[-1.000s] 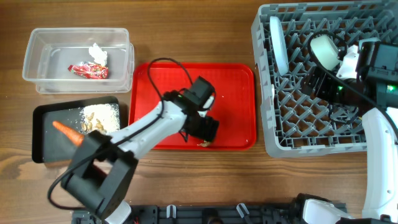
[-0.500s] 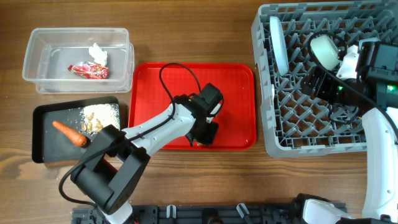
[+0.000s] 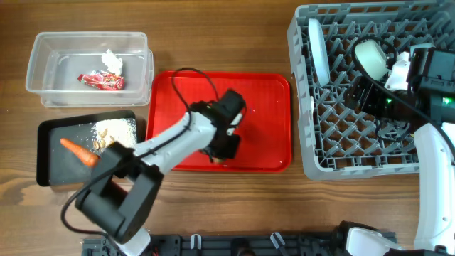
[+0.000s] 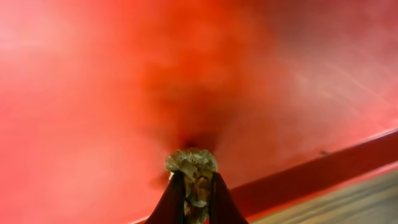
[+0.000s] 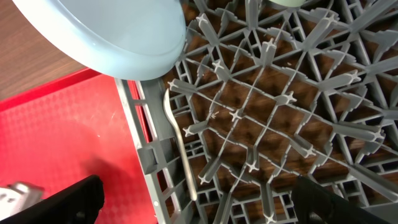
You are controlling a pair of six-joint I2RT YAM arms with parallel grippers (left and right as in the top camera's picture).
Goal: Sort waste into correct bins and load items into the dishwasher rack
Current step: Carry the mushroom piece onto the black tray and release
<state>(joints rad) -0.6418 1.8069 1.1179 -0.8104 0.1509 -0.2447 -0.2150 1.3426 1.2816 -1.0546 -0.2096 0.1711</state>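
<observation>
My left gripper (image 4: 194, 186) is shut on the small brown food lump (image 4: 189, 163), just above the red tray's floor near its front rim. From overhead this gripper (image 3: 222, 149) sits over the front middle of the red tray (image 3: 266, 92). The clear tub (image 3: 43, 71) holds the red wrapper (image 3: 102, 81) and white tissue (image 3: 111, 62). On the black tray (image 3: 50, 167) lie the carrot (image 3: 78, 151) and rice scraps (image 3: 117, 129). My right gripper (image 5: 199, 202) hangs open over the grey dishwasher rack (image 3: 341, 142), near the pale blue plate (image 5: 106, 31) and silver spoon (image 5: 180, 149).
The plate (image 3: 318, 51) stands on edge at the rack's left side, with a pale bowl (image 3: 371, 55) further right. The rack's left wall runs close beside the red tray's right rim. Bare wooden table lies in front of the trays.
My left gripper has closed on the brown food lump and drawn slightly left along the tray's front. The right arm has not moved.
</observation>
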